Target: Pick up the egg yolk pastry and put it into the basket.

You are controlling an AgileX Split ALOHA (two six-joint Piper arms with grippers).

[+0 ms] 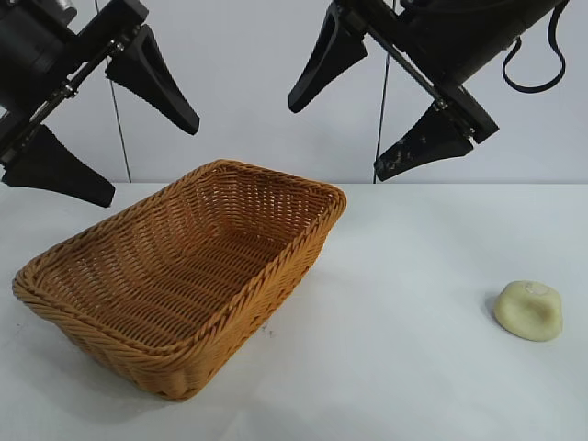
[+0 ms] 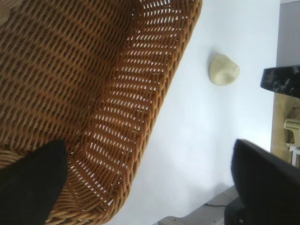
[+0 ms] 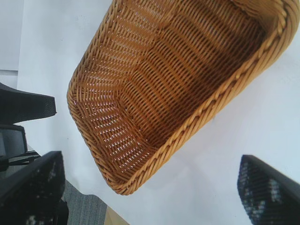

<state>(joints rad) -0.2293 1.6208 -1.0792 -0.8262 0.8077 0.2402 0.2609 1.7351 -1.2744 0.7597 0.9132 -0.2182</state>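
Note:
The egg yolk pastry (image 1: 528, 310), a small pale yellow dome, lies on the white table at the right, well apart from the basket. The wicker basket (image 1: 276, 266) stands empty at the left centre. My left gripper (image 1: 149, 163) hangs open high above the basket's far left side. My right gripper (image 1: 337, 140) hangs open high above the basket's far right corner, left of the pastry. In the left wrist view the open gripper (image 2: 147, 178) looks down on the basket wall (image 2: 136, 93) and the pastry (image 2: 224, 70). In the right wrist view the open gripper (image 3: 150, 187) looks down on the basket rim (image 3: 220, 96); the pastry is out of view there.
The white table (image 1: 413, 276) runs between basket and pastry, and its far edge meets a pale wall. The table's edge and grey floor (image 3: 84, 208) show in the right wrist view. The left gripper's finger (image 3: 23, 105) shows there too.

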